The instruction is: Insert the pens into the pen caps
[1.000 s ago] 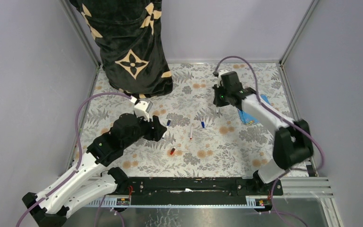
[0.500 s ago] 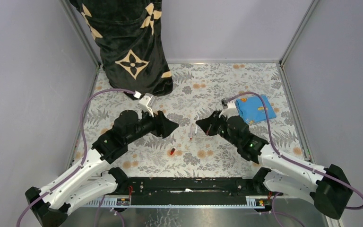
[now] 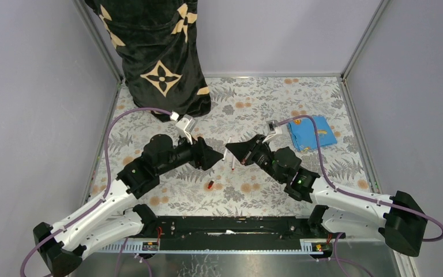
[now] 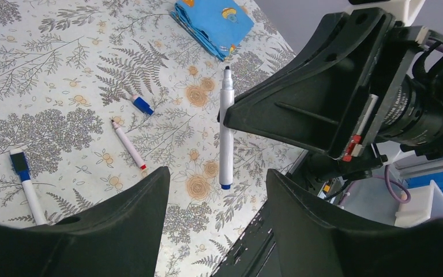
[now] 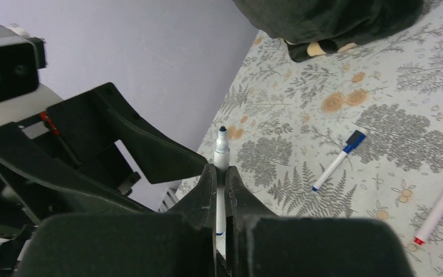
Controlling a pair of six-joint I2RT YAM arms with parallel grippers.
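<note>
Top view barely shows the held pen (image 3: 226,152), just a white sliver, and the right wrist view hides its lower barrel between the fingers (image 5: 202,202). The left end effector (image 3: 213,157) is spread apart and empty. The right end effector (image 3: 231,151) is clamped on the pen above the bench (image 3: 277,104), long axis roughly upright, dark tip up.

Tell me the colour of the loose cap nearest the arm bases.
Red. The cap shows best in the top external view.

right claw (image 3: 229,151) | swung to centre (carrying pen (image 4: 225,156)) | left claw (image 3: 218,160) | edged rightward
</note>
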